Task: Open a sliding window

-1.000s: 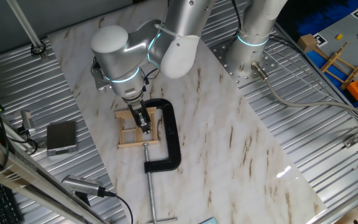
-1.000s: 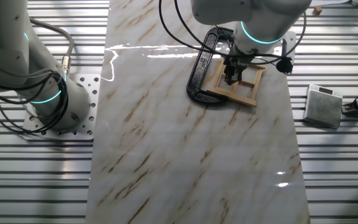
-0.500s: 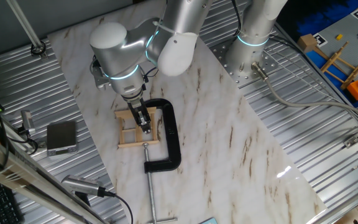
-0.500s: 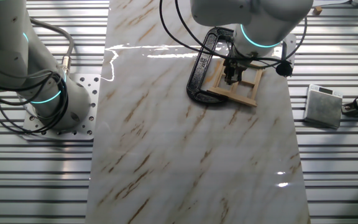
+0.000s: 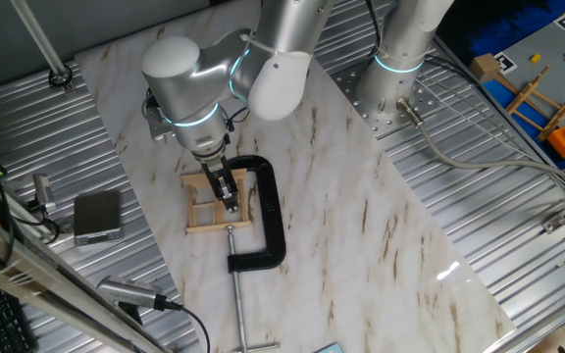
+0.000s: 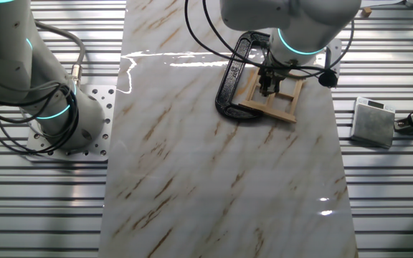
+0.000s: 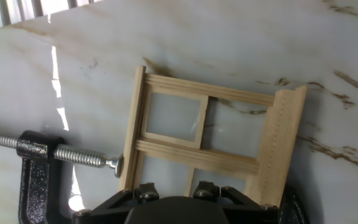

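The sliding window (image 5: 204, 211) is a small pale wood frame with cross-bar panes, lying flat on the marble board. It also shows in the other fixed view (image 6: 284, 102) and in the hand view (image 7: 204, 134). A black C-clamp (image 5: 268, 221) pins its right side; its screw tip touches the frame's edge in the hand view (image 7: 114, 165). My gripper (image 5: 229, 199) points straight down into the window's panes, with its fingers close together and nothing between them. It also shows in the other fixed view (image 6: 266, 89). In the hand view the gripper's black body shows, with the two fingertips.
A grey metal box (image 5: 96, 216) lies left of the board on the ribbed table. A second arm's base (image 5: 395, 88) stands at the back right. A wooden rack with yellow rails (image 5: 538, 98) sits far right. The clamp's long handle (image 5: 238, 294) reaches toward the front edge.
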Tool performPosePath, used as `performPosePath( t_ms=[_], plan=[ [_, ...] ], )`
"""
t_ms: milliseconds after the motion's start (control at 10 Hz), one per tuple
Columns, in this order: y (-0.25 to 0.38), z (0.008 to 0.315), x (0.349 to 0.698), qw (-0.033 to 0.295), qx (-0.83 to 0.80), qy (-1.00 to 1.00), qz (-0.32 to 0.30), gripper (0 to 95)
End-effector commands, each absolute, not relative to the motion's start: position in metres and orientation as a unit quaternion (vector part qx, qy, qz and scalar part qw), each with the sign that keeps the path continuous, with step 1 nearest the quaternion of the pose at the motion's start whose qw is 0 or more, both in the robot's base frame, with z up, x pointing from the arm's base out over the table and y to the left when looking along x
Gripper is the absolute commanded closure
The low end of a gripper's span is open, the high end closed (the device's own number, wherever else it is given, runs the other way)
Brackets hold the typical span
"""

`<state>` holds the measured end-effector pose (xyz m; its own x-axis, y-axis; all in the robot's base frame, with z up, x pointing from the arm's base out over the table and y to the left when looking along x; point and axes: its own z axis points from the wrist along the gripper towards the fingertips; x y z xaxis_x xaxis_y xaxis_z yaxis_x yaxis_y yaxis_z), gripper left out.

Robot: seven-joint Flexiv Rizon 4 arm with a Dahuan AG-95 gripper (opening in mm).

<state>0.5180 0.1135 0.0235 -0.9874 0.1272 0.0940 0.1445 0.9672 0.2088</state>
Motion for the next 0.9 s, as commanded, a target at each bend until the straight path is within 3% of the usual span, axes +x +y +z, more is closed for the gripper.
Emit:
performPosePath(
  t_ms=[100, 900],
  plan=[
    [0.1151, 0.0224, 0.5189, 0.039, -0.069, -0.991, -0.108, 57.0],
    [0.1184, 0.0212, 0.5207, 0.038, -0.067, -0.991, -0.108, 57.0]
  ],
)
